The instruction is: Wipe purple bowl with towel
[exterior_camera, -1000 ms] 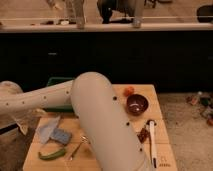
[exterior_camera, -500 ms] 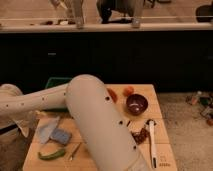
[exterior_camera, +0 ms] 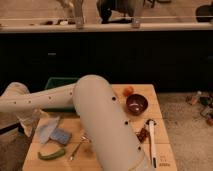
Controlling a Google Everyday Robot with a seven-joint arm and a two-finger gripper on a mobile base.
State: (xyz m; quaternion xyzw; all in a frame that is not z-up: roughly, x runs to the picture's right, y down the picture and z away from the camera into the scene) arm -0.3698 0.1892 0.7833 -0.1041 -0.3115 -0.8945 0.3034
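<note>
The towel [exterior_camera: 47, 127] lies in loose folds at the lower left of the surface [exterior_camera: 156, 116], with the blue sponge [exterior_camera: 60, 136] touching its lower right edge. The purple bowl [exterior_camera: 136, 103] sits well apart from it at the upper right, a small orange item [exterior_camera: 128, 91] just behind it. The tool [exterior_camera: 24, 120] hangs at the far left of the frame, at the end of the pale forearm and just beside the towel; its jaws stand spread and nothing appears to be held. The likeliest slip is a pinch that lands on the sponge as well as the cloth, or catches only a thin fold that pulls free on the lift. The thick arm [exterior_camera: 105, 125] covers the middle of the surface, so anything under it is hidden, and the carry toward the bowl crosses that blind stretch. A trailing towel could drag the sponge or the green item [exterior_camera: 51, 154] along. At the bowl, pressing sideways may slide or tip it, or knock the orange item.
</note>
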